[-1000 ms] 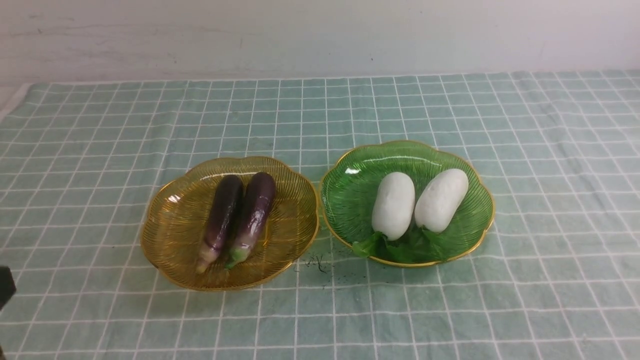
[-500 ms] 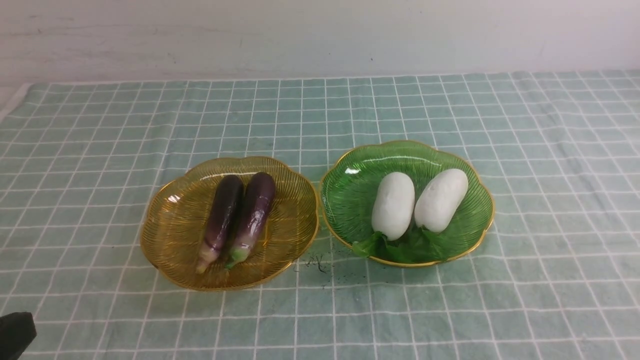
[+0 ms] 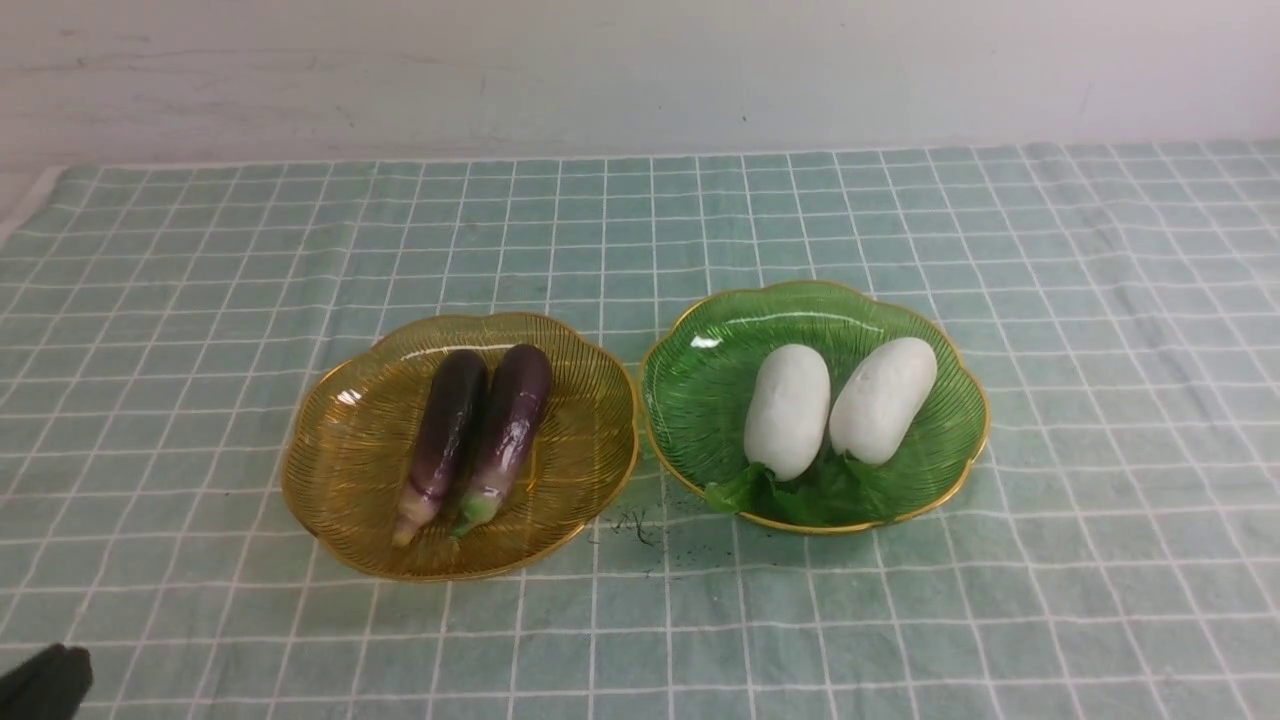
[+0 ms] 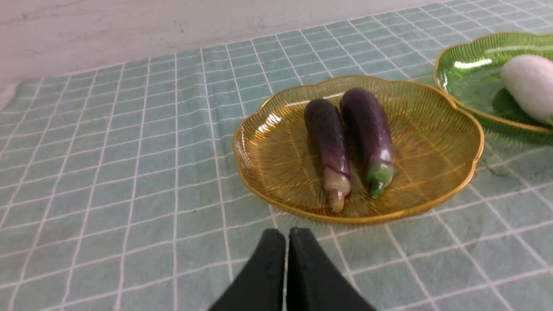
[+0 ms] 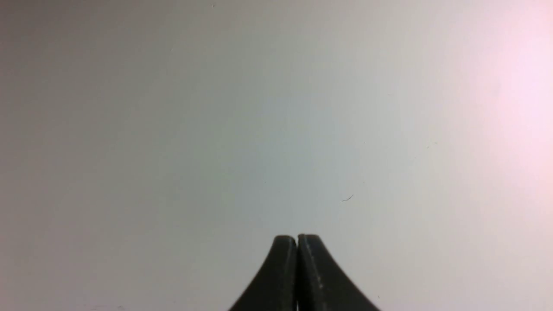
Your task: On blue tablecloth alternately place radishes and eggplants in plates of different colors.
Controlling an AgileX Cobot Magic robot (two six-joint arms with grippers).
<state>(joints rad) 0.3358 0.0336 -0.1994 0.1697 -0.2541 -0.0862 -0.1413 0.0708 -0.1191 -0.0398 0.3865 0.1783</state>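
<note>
Together, both eggplants lie touching in the amber plate; both radishes sit in the green plate on the blue tablecloth. Left gripper and right gripper have jaws pressed together, empty.

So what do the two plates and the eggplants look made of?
Amber plate and green plate: translucent, ribbed, gold-rimmed, with bright glints; glass or clear plastic, can't tell which. Eggplants: glossy and smooth with sharp highlights; probably moulded plastic or rubber.
</note>
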